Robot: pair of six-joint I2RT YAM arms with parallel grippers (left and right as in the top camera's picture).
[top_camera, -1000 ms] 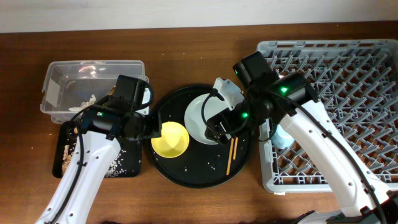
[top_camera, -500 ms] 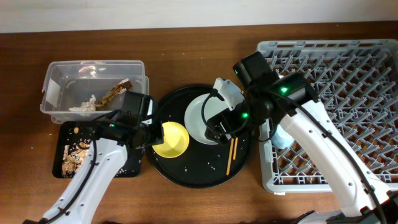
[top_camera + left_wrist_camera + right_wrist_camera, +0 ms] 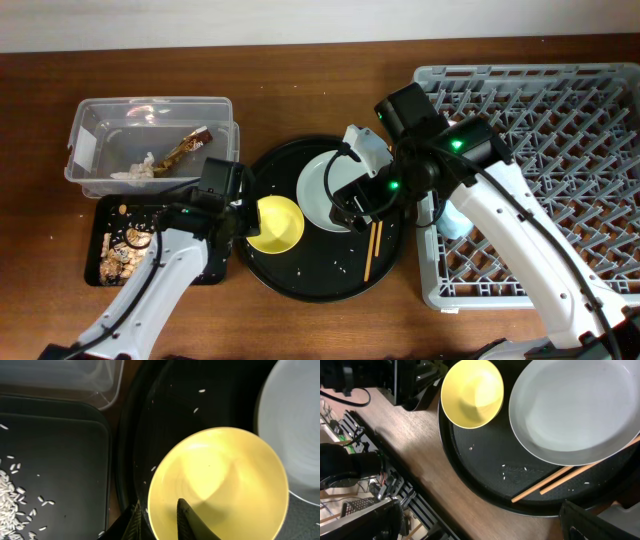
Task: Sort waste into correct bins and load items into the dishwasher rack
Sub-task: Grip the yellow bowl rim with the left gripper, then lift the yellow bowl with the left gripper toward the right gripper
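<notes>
**Asker:** Where is the bowl, and how will it handle?

**Me:** The small yellow round bowl sits upright and empty on the left of the large round black tray. It lies just beside the pale grey round plate, with the thin wooden chopsticks on the plate's far side. I judge the bowl light, stiff and glossy, so it is likely to be slippery. Its thin rim is the only real place to take hold.

**Asker:** And your pincers?

**Me:** My left pincer straddles the near rim, one finger outside the wall and one inside. The jaws stand apart, with a gap showing between the inner finger and the wall, so nothing is clamped yet. My right pincer hangs over the plate, and its jaws stand wide open.

**Asker:** Where must the bowl go?

**Me:** Into the large square grey plastic rack, on the right of the wooden desk, beyond the tray. A firm, square pinch should stop the bowl from tipping.
</notes>
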